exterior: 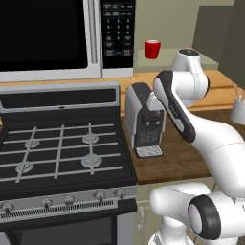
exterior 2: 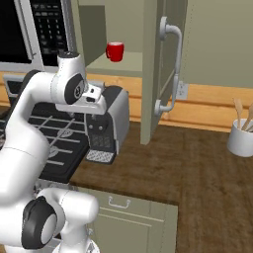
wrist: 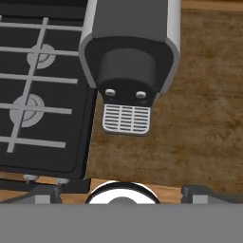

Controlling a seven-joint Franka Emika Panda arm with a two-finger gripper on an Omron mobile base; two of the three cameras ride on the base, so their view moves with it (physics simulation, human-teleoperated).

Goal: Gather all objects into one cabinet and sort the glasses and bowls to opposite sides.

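Hovering in front of the coffee machine at the counter's stove-side edge, the gripper was wide open, empty; red cup sat in the cabinet.

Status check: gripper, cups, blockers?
Gripper open, empty, in front of coffee machine. Red cup on shelf in open cabinet. Coffee machine stands just ahead of the hand.

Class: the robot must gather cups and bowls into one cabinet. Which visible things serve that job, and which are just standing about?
Job: red cup; open wall cabinet; gripper, open.
Standing about: coffee machine; stove; microwave; utensil holder.
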